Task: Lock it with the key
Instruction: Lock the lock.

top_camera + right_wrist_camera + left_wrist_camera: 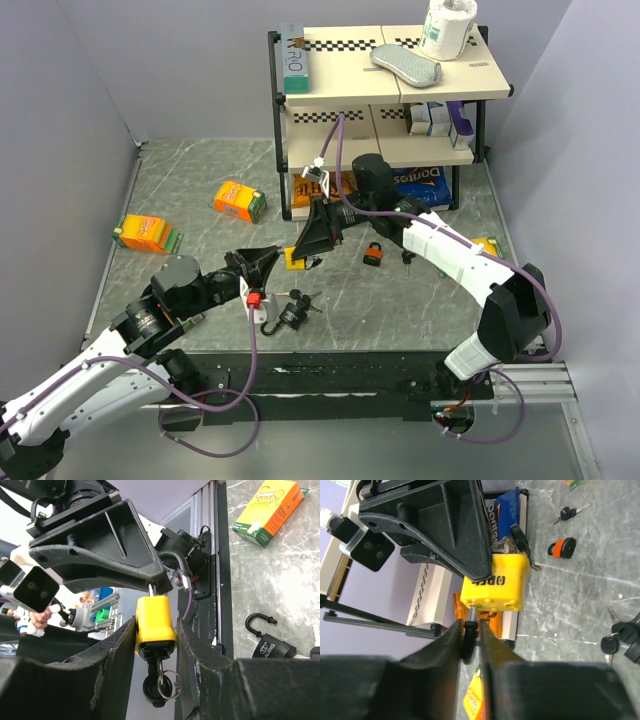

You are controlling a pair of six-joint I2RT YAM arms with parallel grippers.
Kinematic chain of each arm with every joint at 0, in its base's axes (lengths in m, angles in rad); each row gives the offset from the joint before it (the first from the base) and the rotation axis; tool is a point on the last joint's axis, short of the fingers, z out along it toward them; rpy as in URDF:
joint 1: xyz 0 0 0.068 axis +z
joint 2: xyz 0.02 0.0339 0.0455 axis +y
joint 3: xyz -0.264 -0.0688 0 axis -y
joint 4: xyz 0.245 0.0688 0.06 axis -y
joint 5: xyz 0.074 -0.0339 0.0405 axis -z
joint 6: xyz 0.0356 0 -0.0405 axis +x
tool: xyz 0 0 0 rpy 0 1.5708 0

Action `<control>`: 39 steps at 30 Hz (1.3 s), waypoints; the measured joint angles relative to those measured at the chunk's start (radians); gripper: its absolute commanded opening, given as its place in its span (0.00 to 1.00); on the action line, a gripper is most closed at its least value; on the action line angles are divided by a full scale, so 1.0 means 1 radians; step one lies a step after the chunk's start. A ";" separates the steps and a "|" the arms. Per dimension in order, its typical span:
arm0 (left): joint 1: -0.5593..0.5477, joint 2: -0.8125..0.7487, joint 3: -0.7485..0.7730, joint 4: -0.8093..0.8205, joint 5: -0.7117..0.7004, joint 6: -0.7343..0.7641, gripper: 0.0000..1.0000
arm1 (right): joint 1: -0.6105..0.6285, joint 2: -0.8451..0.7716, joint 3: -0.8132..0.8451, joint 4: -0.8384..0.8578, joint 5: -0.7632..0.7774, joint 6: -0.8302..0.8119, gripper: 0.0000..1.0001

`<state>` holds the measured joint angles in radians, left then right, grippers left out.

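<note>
At the centre of the right wrist view, a yellow padlock (pixel 154 620) held from both ends
The right pincer (pixel 156 626) clamps its body, key (pixel 154 687) in the keyway; left pincer (pixel 470 630) pinches the shackle (pixel 469 644); black padlock (pixel 272 647) on the bench (pixel 280 580) reads "…AULING"

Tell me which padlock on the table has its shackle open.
The black padlock: its shackle is swung free like a hook. The orange padlock looks shut; the yellow padlock is held off the table.

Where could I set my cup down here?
Bare tabletop lies back left, between the shelf and the orange boxes, and in front, between the black padlock and the right arm. Around the yellow padlock it is crowded.
</note>
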<state>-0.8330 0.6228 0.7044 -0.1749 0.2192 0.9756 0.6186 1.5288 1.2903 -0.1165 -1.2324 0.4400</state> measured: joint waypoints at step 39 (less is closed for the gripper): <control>0.171 0.187 0.249 -0.158 0.407 -0.930 0.01 | 0.016 -0.192 0.053 -0.462 0.054 -0.829 0.91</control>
<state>-0.6624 0.8093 0.9539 -0.3325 0.6266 0.0452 0.6346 1.3373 1.3430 -0.5781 -1.1786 -0.3885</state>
